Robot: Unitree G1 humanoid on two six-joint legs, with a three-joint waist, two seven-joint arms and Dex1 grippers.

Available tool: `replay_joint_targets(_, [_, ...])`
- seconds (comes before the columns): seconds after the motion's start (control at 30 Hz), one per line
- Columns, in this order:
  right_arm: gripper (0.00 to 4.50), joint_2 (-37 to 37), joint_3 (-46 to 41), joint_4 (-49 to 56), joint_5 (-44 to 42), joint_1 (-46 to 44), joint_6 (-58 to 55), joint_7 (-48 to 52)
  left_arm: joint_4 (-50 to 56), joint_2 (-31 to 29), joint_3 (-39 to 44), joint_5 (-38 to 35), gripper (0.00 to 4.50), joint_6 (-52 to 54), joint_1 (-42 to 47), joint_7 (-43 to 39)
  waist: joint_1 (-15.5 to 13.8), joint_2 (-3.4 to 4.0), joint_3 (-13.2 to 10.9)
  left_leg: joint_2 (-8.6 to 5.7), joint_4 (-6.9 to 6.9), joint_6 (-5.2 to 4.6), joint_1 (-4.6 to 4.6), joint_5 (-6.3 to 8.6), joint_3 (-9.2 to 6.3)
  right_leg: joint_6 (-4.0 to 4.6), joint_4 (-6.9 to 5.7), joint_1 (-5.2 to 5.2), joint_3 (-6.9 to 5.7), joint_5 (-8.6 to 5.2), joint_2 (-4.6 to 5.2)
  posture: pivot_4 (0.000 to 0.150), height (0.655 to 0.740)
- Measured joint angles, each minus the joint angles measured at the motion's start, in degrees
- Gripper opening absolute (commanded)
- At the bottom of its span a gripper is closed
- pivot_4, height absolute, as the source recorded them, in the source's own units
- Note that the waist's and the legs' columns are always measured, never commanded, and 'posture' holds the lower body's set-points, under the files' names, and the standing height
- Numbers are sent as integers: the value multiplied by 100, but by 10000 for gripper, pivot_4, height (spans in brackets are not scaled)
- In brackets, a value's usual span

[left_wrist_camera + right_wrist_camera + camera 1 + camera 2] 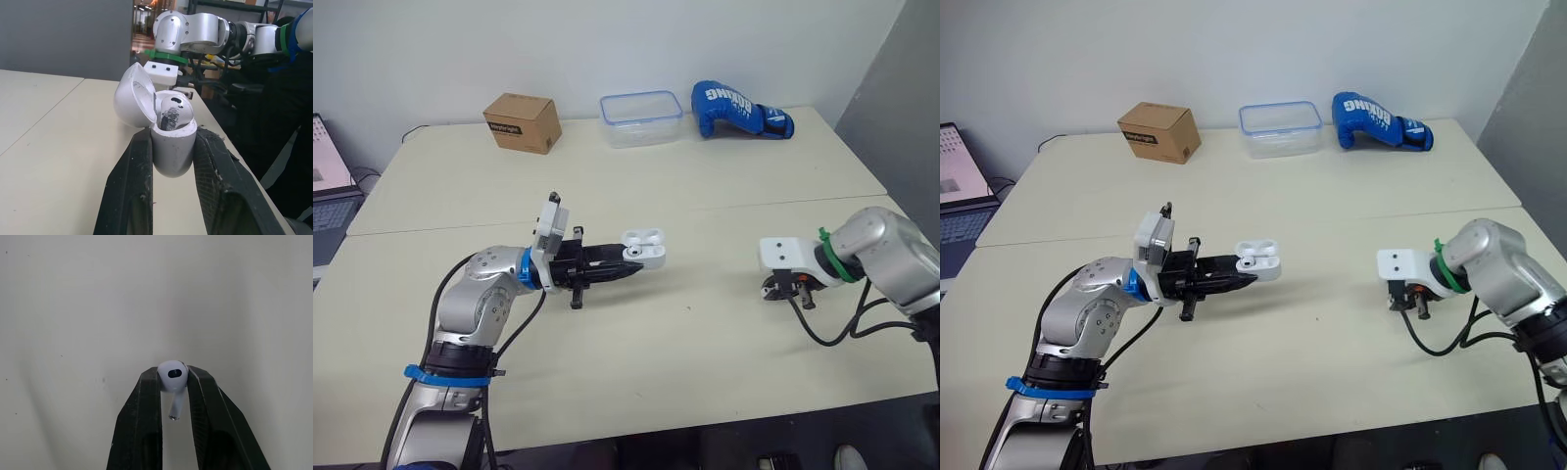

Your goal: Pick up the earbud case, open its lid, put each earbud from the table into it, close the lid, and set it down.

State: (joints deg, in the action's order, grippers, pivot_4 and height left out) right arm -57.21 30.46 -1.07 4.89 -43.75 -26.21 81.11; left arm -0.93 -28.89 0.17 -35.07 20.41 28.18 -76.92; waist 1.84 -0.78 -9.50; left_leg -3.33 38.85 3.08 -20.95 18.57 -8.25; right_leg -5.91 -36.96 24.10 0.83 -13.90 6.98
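The left gripper (628, 264) reaches level across the cream table (705, 196), its two black fingers (607, 257) clamped on the base of a small white glossy plastic earbud case (644, 250) — lid swung open. Well apart from it, towards the robot's right, the right gripper (783, 289) points down, close over the table top. Along the far edge stand a brown cardboard box (522, 122), a clear plastic container with a blue rim (641, 135) and a blue boxing glove with white lettering (739, 111) — the glove lying on its side. An open laptop (331, 191) sits at the far left, beyond the table's edge.
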Motion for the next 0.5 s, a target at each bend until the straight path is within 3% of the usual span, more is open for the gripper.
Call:
replay_joint_targets(0.33, [3837, 288, 29, -253, 389, 41, 232, 110, 38, 4, -13, 23, 7848, -88, -91, 73, -5, 0, 0, -2, 0, 0, -1, 0, 0, 0, 0, 0, 1, 0, 1, 1500, 7307])
replay_joint_targets(0.37, [11159, 306, 29, -264, 437, 44, 232, 111, 41, 2, -13, 23, 7848, -88, -98, 91, -4, 0, 0, -2, 0, 0, -1, 0, -1, 0, 0, 0, 1, 0, 1, 1500, 7307])
replay_joint_targets(0.5, [24827, 371, 29, -272, 563, 49, 225, 110, 57, -11, -13, 23, 7848, -88, -105, 120, -4, 0, 0, -2, 0, 0, -1, 0, -1, 0, 1, 0, 0, 0, 1, 1500, 7307])
